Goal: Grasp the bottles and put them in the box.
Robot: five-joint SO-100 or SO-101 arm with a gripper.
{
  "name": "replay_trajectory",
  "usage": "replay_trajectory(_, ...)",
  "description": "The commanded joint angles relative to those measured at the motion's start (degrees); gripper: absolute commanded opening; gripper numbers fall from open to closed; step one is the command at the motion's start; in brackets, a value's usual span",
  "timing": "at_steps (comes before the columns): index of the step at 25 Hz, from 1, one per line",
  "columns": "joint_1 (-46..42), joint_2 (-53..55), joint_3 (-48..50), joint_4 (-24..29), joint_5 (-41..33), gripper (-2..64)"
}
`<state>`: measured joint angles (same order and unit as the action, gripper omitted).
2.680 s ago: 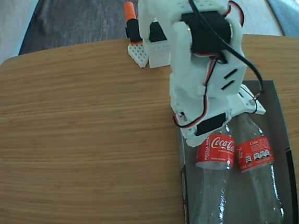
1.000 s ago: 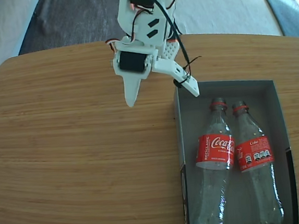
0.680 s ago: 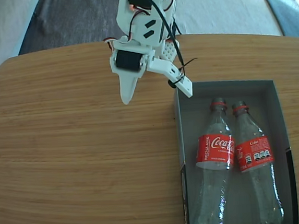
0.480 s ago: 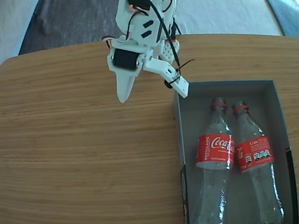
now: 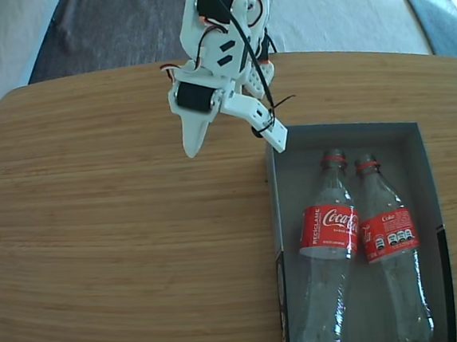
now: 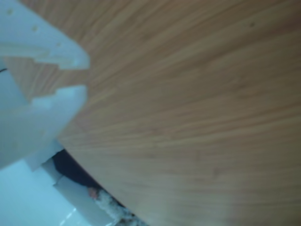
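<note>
- Nearest the fixed camera: the dark grey box (image 5: 428,201) sits at the table's lower right in the fixed view, its near end cut off by the frame edge.
- Two bottles lie inside it side by side, touching, necks pointing away from the camera, no caps.
- Left bottle (image 5: 326,234): red Coca-Cola label facing up, red neck ring, clear body running out of frame at the bottom.
- Right bottle (image 5: 389,237): red label with small print, red neck ring, lies just beside the right wall of the box.
- Nothing covers either bottle; both are fully exposed apart from the frame cut.
- Wooden table (image 5: 123,244): rounded corners, bare grain across the left and middle.
- Gripper (image 5: 234,148) hangs over the table just beyond the box's far left corner, tips pointing down toward the camera.
- Its two white fingers are closed with nothing between them; the claw is shut and empty.
- The wrist camera's mount sits right at the box's far left corner in the picture; whether it touches the wall can't be told.
- Black cable (image 5: 263,64) runs down the arm to that mount.
- Wrist view: white gripper parts at the left edge, blurred table grain (image 6: 197,103) filling the rest, no bottle or box visible.
- Beyond the table: grey couch cushions (image 5: 343,13) and a dark fabric strip (image 5: 112,25).
</note>
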<state>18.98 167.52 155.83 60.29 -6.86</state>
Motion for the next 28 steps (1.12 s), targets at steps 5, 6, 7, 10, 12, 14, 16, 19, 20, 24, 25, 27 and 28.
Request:
replay_trajectory(5,-4.3,5.6,2.6,0.0,-0.4,-0.1)
replay_trajectory(6,-4.8,6.4,2.9,0.0,-0.4,-0.2)
replay_trajectory(7,-4.9,6.9,3.1,0.0,-0.4,-0.2)
replay_trajectory(10,-4.9,7.7,3.4,0.0,-0.4,-0.2)
replay_trajectory(12,-4.7,7.8,3.4,0.0,-0.4,-0.3)
replay_trajectory(14,-4.4,7.8,3.4,0.0,0.0,-0.3)
replay_trajectory(16,-4.3,8.0,3.4,0.0,0.1,-0.3)
replay_trajectory(19,-4.4,9.1,3.9,0.0,-0.3,-0.3)
replay_trajectory(20,-4.4,9.8,4.0,0.0,-0.3,-0.3)
replay_trajectory(24,-4.7,12.5,4.5,1.7,-0.4,-0.3)
replay_trajectory(25,-4.7,13.3,4.7,1.8,-0.4,-0.3)
replay_trajectory(27,-4.7,15.1,5.0,3.2,-0.4,-0.3)
replay_trajectory(28,-4.6,16.2,5.3,3.5,-0.4,-0.3)
